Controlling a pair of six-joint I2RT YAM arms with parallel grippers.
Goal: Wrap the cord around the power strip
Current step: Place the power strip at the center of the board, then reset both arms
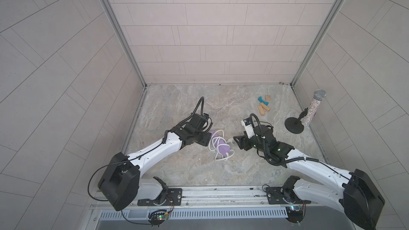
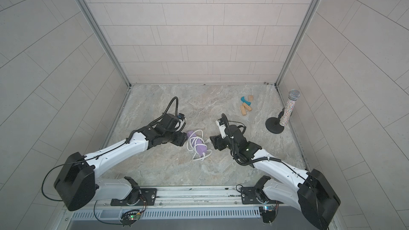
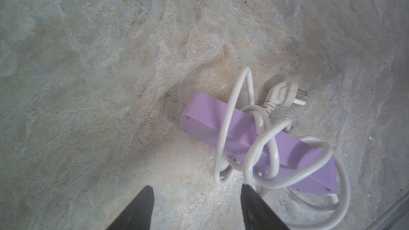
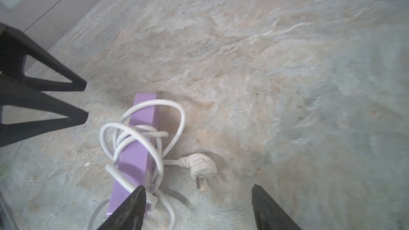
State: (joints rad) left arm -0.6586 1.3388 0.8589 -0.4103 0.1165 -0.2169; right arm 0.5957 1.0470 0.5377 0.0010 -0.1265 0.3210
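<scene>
- The right gripper stands with its jaws apart and empty. The plug lies loose on the table just before it, so the gripper is probably poised to tuck that end in.
- The left gripper is likewise spread and holds nothing. It sits just beside the power strip, probably placed to steady it.
- The power strip lies between both arms, with the cord looped slackly around its middle.
- Its socket face is not seen. Whether each loop passes underneath is unclear, and the right wrist view is blurred.
</scene>
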